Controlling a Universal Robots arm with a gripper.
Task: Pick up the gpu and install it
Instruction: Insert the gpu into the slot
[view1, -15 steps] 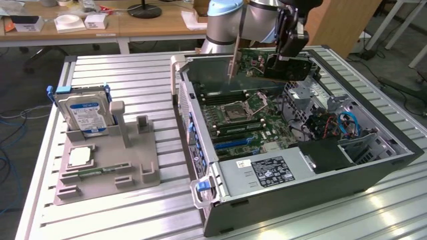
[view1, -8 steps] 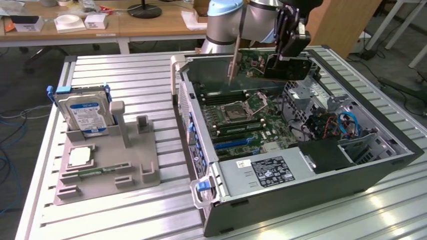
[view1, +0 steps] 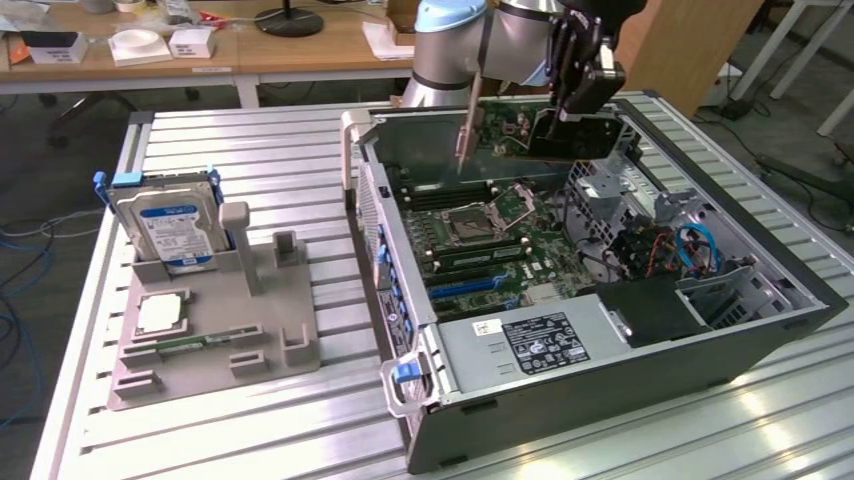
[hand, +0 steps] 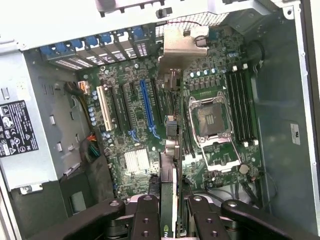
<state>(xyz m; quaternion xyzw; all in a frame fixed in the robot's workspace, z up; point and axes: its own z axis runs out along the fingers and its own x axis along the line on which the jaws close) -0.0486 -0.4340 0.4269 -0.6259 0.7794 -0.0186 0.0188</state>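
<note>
The end effector (view1: 577, 120) was closed partway onto the gpu (view1: 514, 125), its two black fingers (hand: 145, 220) pinching the card between them from either face. The card was held clear above the open computer case (view1: 601, 400), over the far end of the case from its power supply (view1: 534, 340). In the exterior view the gpu's green circuit face showed, with the silver bracket strip (view1: 467, 110) running down the end toward the exterior view's left. In the wrist view the gpu (hand: 168, 175) was seen edge-on, and its bracket (hand: 181, 42) lay over the slotted wall of the case.

Inside the case, beneath the card, lay the motherboard (view1: 467, 250) with its open CPU socket (hand: 210, 122), a long blue expansion slot (hand: 147, 107) and a row of memory slots (hand: 240, 105). The gpu was not seated in any slot.

Outside the case, on the exterior view's left, a grey holder tray (view1: 267, 330) sat on the ribbed metal table (view1: 267, 430). It carried an upright hard drive (view1: 167, 230) with a blue-white label and a small square silver chip (view1: 160, 312).
</note>
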